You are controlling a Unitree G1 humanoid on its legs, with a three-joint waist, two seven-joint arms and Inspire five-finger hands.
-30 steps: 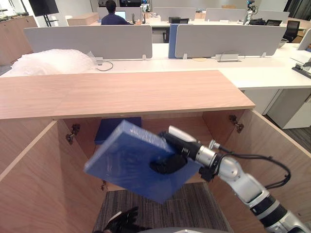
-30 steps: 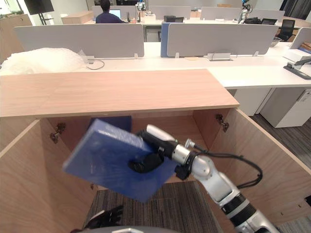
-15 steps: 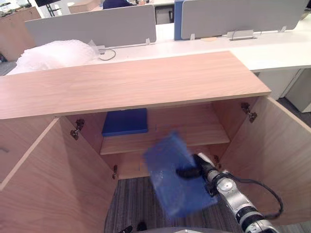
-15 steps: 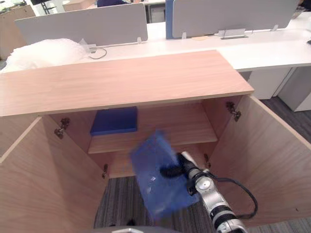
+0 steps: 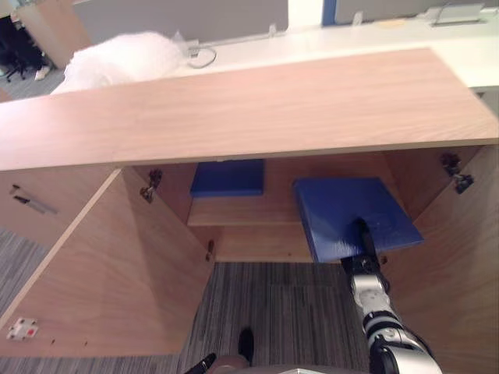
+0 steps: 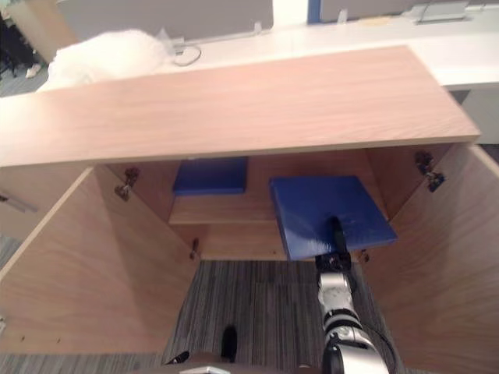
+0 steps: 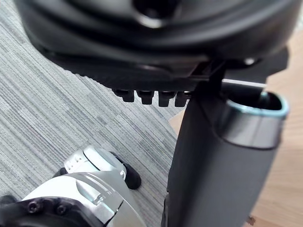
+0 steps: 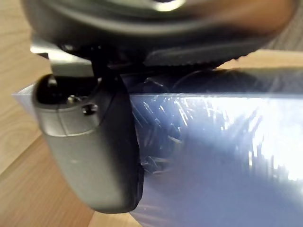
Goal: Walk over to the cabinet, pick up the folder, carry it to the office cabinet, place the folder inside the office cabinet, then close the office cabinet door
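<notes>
Two doors stand swung wide on the office cabinet [image 5: 234,117], the left door [image 5: 117,265] and the right door [image 5: 468,265] angled out toward the camera over striped grey carpet [image 5: 273,312]. Inside, a wooden shelf [image 5: 273,210] runs across the opening.

The folder [image 5: 351,210] — blue and flat, its cover glossy in the right wrist view — lies roughly level in the cabinet's right half. Its far part reaches in over the shelf, and its near edge juts out past the shelf's front. Whether its underside touches the shelf cannot be told. The right hand [image 5: 363,234] comes up from below at the folder's near edge and is clamped on it: the thumb [image 8: 90,156] presses down on the top cover, and the fingers are hidden underneath.

A second folder [image 5: 228,178], also blue, lies flat on the shelf's left half toward the back, apart from the first with bare wood between them.

The left hand [image 7: 142,47] hangs low over the carpet beside the left door — its fingers [image 7: 151,97] relaxed and its thumb straight, with nothing in it.

Beyond the cabinet's wooden top, a white crumpled bundle of wrap [image 5: 125,56] sits on the white bench [image 5: 312,43].
</notes>
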